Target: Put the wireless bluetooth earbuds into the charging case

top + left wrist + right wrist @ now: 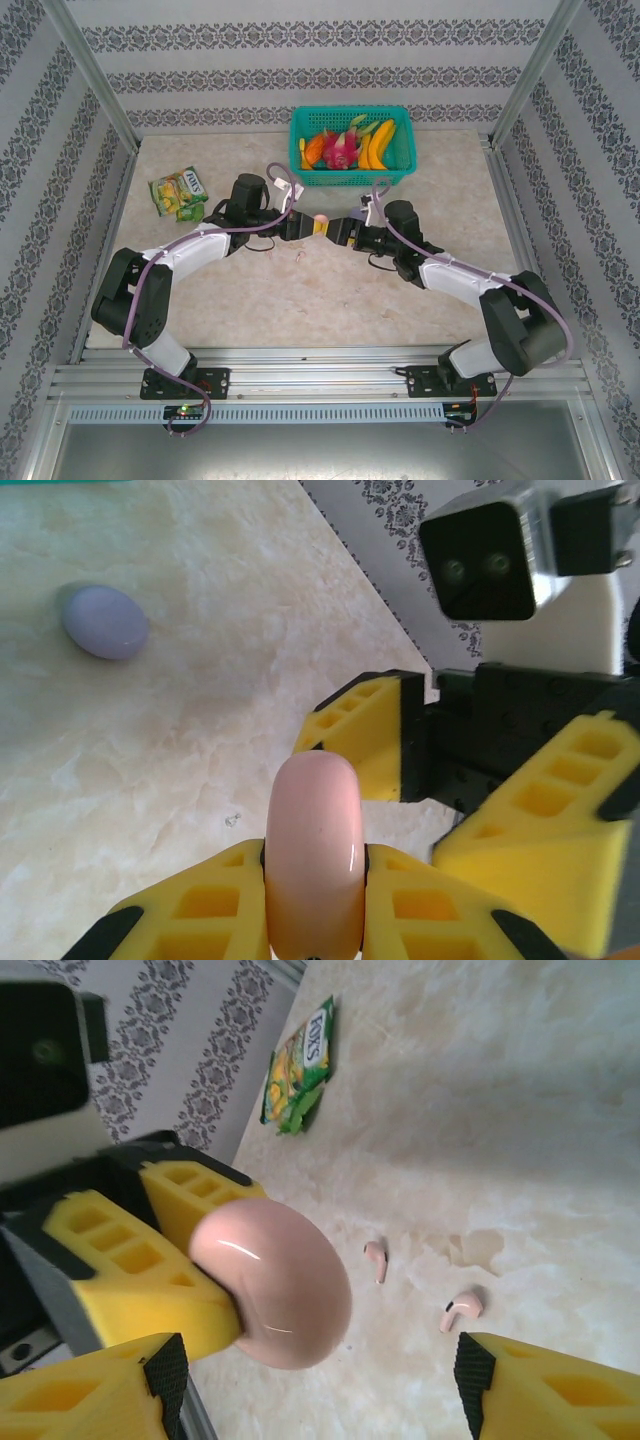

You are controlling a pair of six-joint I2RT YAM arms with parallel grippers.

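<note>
My left gripper (312, 870) is shut on a round pink charging case (312, 820), held on edge above the table. The case is closed. In the top view this gripper (306, 224) meets my right gripper (337, 229) nose to nose at mid-table, with the pink case (320, 219) between them. My right gripper (320, 1400) is open, and the pink case (275, 1285) hangs just ahead of its left finger. Two pale pink earbuds (376, 1260) (460, 1310) lie loose on the table beneath. A closed lilac case (105, 622) rests on the table farther off.
A green basket (352, 176) of toy fruit stands at the back centre. A green snack packet (178, 192) lies at the back left, also seen in the right wrist view (298, 1065). Patterned walls and metal posts enclose the marbled table (460, 200).
</note>
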